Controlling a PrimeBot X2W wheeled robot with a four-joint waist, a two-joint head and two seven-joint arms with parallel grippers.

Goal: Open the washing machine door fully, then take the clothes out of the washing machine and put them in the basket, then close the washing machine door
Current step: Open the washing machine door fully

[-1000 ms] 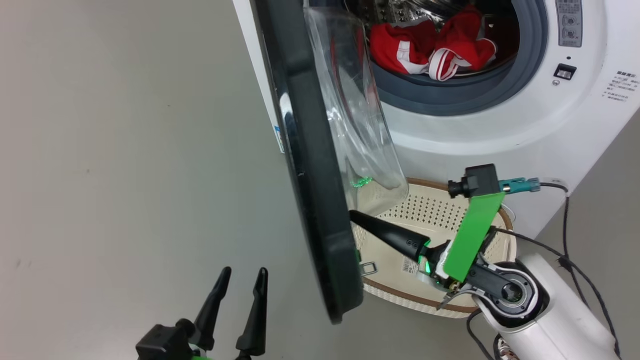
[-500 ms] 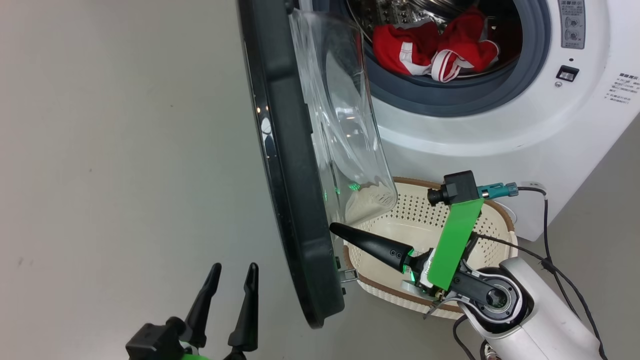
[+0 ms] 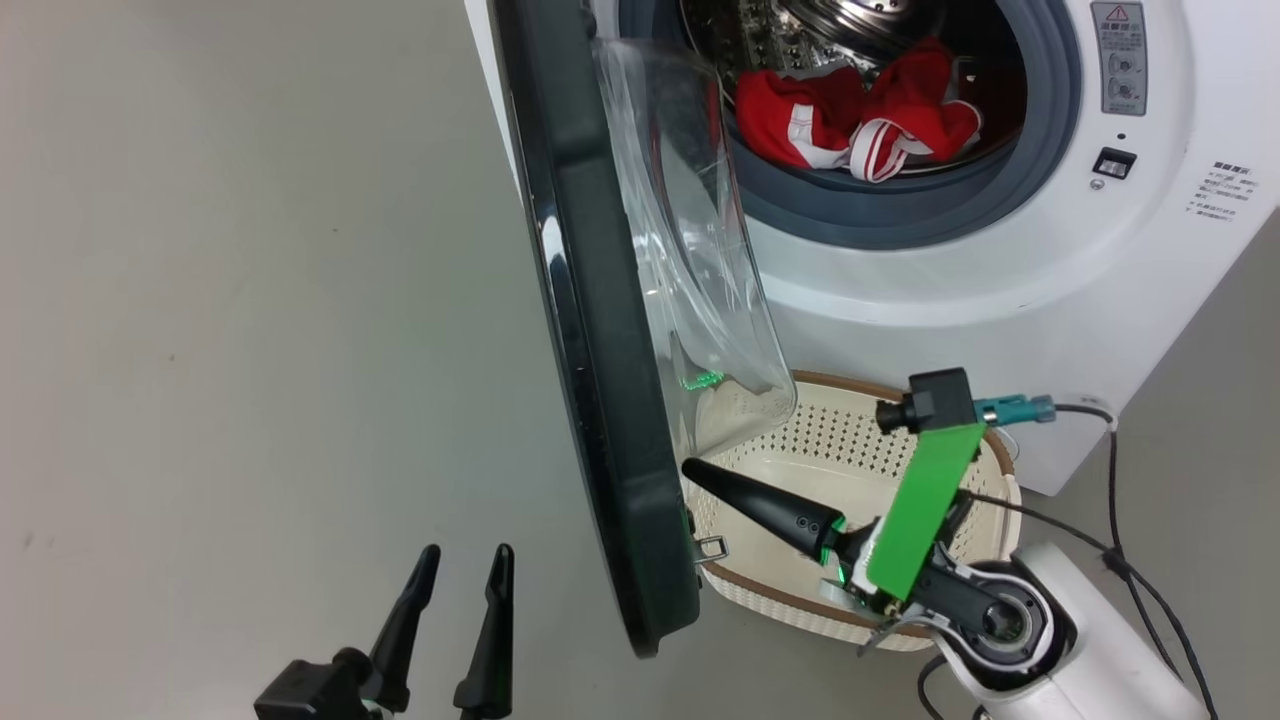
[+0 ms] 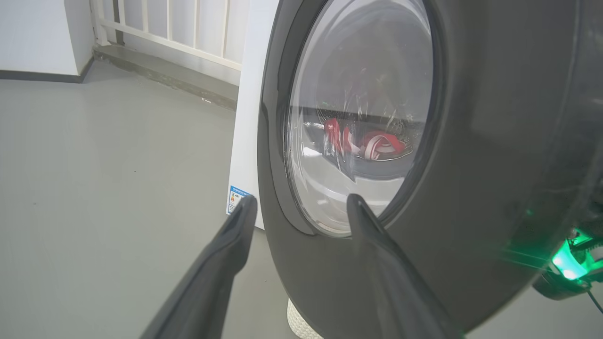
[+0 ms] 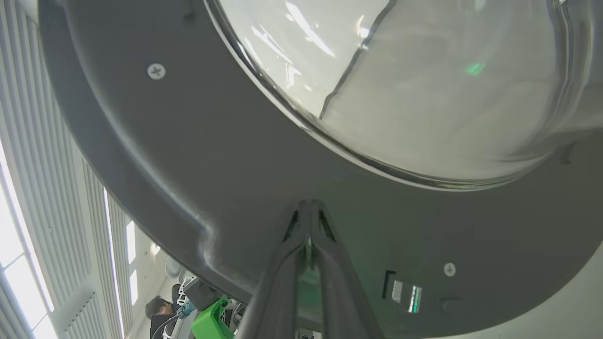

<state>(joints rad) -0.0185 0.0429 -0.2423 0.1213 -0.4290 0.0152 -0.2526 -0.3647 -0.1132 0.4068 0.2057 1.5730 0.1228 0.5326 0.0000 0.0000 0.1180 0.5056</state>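
A grey panel [image 3: 1117, 55] at the upper right of the washing machine [image 3: 1000, 270] front carries a red warning triangle over small pictograms. Its print, and the block of dark text [image 3: 1215, 190] further right, are too small to read. A blue-edged label [image 4: 235, 200] sits low on the machine's corner, just beyond the tip of the left finger [image 4: 221, 254] in the left wrist view; its writing is also illegible.

The washing machine door [image 3: 590, 350] stands swung out, edge-on to the head camera. Its black rim runs from the top of that view to the bottom, and its glass bowl [image 3: 690, 250] bulges towards the right jaws. The door's top is cut off by the frame.

The right jaws are pressed together and hold nothing. Their tips meet the dark inner face of the rim, just below the glass, between two screws [image 5: 156, 71].

The left jaws stand wide apart and empty on the door's outer side, near its face but not touching it.

The clothes [image 3: 850, 115] lie bunched at the drum's front lip, well beyond the right jaws and past the glass. White stripes show, but no lettering can be made out. Through the window ahead of the left jaws they are a red blur.

The basket [image 3: 790, 590] sits on the floor directly under the right jaws, its long axis along the machine's front. Its near end is hidden by the door, and its bottom is largely covered by the right arm.
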